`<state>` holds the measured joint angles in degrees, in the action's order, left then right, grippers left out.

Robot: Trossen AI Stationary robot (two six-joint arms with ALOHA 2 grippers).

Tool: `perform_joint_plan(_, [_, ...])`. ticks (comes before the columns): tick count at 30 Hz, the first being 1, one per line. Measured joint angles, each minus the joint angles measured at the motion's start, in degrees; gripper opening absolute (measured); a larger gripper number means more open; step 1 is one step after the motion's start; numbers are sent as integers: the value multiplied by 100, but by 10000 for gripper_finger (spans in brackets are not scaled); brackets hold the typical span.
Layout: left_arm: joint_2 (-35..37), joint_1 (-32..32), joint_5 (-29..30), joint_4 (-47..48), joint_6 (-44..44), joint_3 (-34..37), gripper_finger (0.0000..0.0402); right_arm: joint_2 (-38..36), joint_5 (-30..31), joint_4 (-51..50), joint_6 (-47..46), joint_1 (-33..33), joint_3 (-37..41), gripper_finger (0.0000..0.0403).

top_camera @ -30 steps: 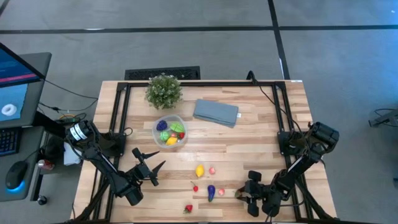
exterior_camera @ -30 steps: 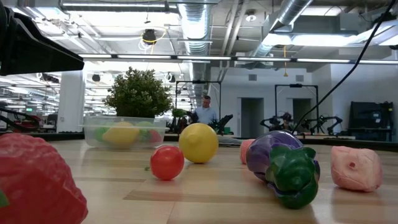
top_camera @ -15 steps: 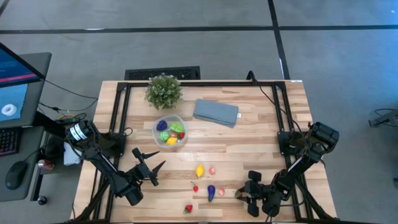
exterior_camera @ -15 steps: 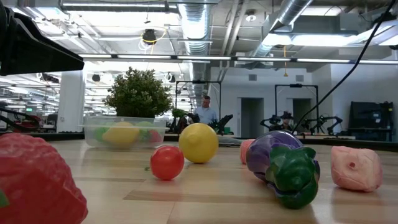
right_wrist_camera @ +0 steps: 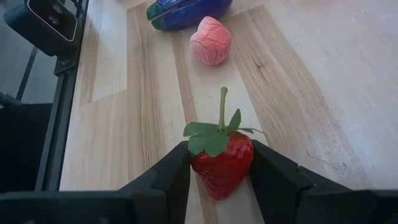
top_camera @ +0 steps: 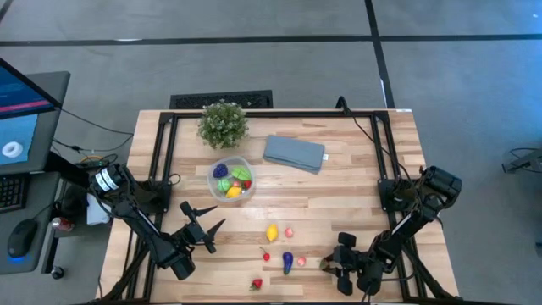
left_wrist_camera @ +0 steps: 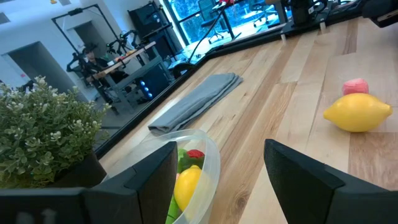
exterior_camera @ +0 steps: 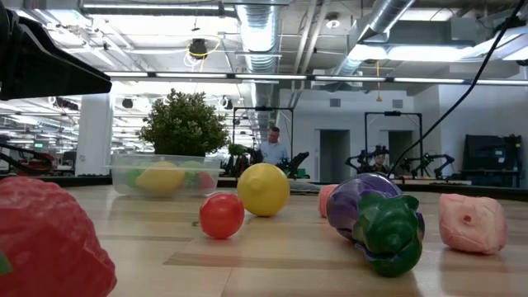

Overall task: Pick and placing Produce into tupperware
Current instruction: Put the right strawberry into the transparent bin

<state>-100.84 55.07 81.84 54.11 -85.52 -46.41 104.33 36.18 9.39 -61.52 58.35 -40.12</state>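
The clear round tupperware (top_camera: 230, 179) stands mid-table and holds yellow, green, purple and red toy produce. Loose on the wood nearer the front lie a yellow lemon (top_camera: 272, 232), a pink piece (top_camera: 289, 230), a small red ball (top_camera: 266, 256), a purple eggplant (top_camera: 287, 263), another pink piece (top_camera: 301, 261) and a red strawberry (top_camera: 257, 285). My right gripper (right_wrist_camera: 219, 149), low at the front right, is shut on a second strawberry (right_wrist_camera: 221, 163). My left gripper (top_camera: 206, 219) hovers open at the front left, facing the tupperware (left_wrist_camera: 194, 167). My right gripper pinches the strawberry by the two sides of its red body (right_wrist_camera: 199, 167), one finger (right_wrist_camera: 171, 177) on each side. The fingers come in low from the table's right. The green cap and stem (right_wrist_camera: 222, 109) point away from the gripper. Whether the fruit rests on the wood, I cannot tell.
A leafy potted plant (top_camera: 223, 124) stands at the far edge behind the tupperware, and a folded grey-blue cloth (top_camera: 294, 153) lies to its right. Black frame rails run along the table's left and right sides. A person shows far off in the room in the low view.
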Motion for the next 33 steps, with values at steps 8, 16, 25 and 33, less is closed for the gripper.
perform_joint_plan(8, [0,0,0,0,2,0,231,0,-2,2,-10,0,0,190])
perform_joint_plan(16, [0,0,-2,-7,55,0,231,0,-9,4,-43,0,0,183])
perform_joint_plan(25, [0,-2,-1,-7,55,0,231,0,-11,4,-46,0,0,181])
perform_joint_plan(33, [0,-2,-2,-9,87,0,231,0,-13,4,-46,0,0,176])
